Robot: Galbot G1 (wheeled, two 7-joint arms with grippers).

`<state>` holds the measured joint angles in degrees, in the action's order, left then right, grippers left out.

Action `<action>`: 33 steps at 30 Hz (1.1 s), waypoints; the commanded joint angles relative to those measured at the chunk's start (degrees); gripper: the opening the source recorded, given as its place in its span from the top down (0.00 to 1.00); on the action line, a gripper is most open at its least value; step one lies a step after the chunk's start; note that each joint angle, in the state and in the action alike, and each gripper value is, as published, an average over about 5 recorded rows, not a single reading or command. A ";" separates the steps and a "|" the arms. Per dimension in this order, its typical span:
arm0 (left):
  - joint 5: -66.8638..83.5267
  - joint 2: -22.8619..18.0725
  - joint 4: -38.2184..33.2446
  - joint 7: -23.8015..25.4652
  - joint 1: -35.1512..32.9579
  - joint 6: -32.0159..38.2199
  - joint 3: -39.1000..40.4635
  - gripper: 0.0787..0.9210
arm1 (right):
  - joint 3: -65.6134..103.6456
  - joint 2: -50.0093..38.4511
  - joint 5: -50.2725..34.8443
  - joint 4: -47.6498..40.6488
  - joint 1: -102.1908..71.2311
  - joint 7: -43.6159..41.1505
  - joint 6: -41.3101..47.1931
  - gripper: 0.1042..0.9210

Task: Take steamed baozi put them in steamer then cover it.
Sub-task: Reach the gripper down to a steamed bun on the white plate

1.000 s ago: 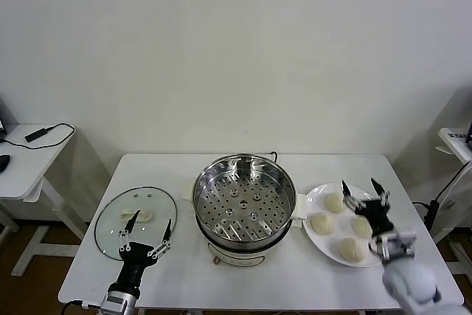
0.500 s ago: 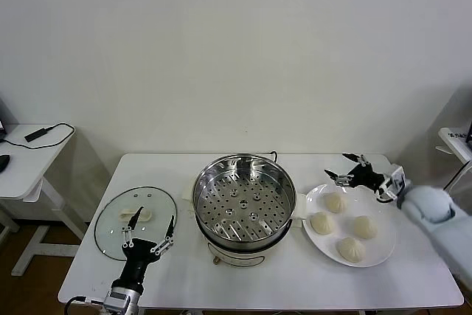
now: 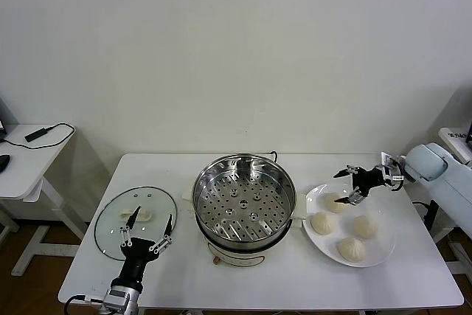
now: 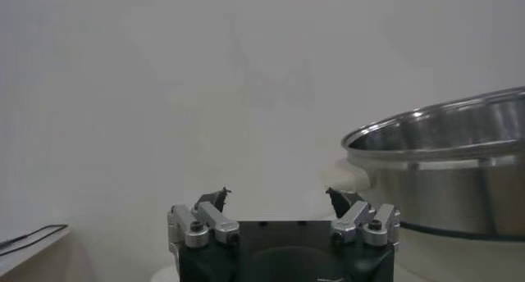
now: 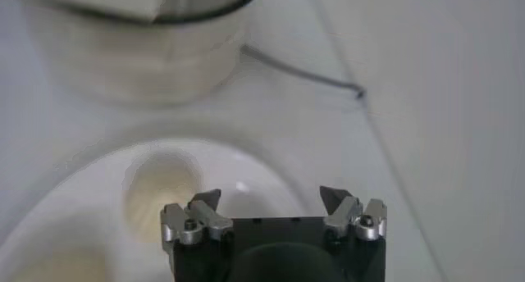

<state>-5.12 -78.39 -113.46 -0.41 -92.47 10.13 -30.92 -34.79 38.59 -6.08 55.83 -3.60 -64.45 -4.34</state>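
Several cream-white baozi lie on a white plate (image 3: 383, 248); one (image 3: 333, 203) is at the back, another (image 3: 352, 248) at the front. The steel steamer (image 3: 240, 204) with its perforated tray stands mid-table, no buns in it. My right gripper (image 3: 344, 186) reaches in from the right, open, hovering just over the back baozi and holding nothing. In the right wrist view that gripper (image 5: 271, 198) is open above the plate (image 5: 82, 156), with a baozi (image 5: 161, 187) beside its fingertips. My left gripper (image 3: 151, 221) stands open and empty over the near edge of the glass lid (image 3: 118, 215); in the left wrist view the gripper (image 4: 279, 197) faces the room wall, with the steamer to the right.
A black cable (image 5: 305, 70) runs from the steamer's white base (image 5: 139, 58) along the table behind the plate. A side desk (image 3: 22, 156) with a cable stands at the far left. The table's front edge lies close below the plate and the lid.
My right arm has swung from the plate's near side round to the far right, and its open gripper now points leftward over the back baozi. The left arm has barely moved.
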 commanded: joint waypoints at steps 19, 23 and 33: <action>0.08 -0.34 0.49 -0.49 -0.28 -0.01 -0.82 0.12 | -4.25 14.53 13.80 -16.51 2.96 -0.04 -5.05 0.12; 0.13 -0.33 0.74 -0.53 -0.18 0.04 -0.73 0.12 | -4.51 14.66 14.29 -16.34 2.95 -0.09 -5.11 0.12; 0.34 -0.34 0.92 -0.68 -0.03 -0.06 -0.68 0.12 | -5.56 12.23 14.71 -11.63 3.71 -0.79 -4.90 0.29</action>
<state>-4.86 -78.73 -112.61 -1.03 -92.60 10.15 -31.67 -39.75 51.03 7.84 42.27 -0.25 -65.11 -9.02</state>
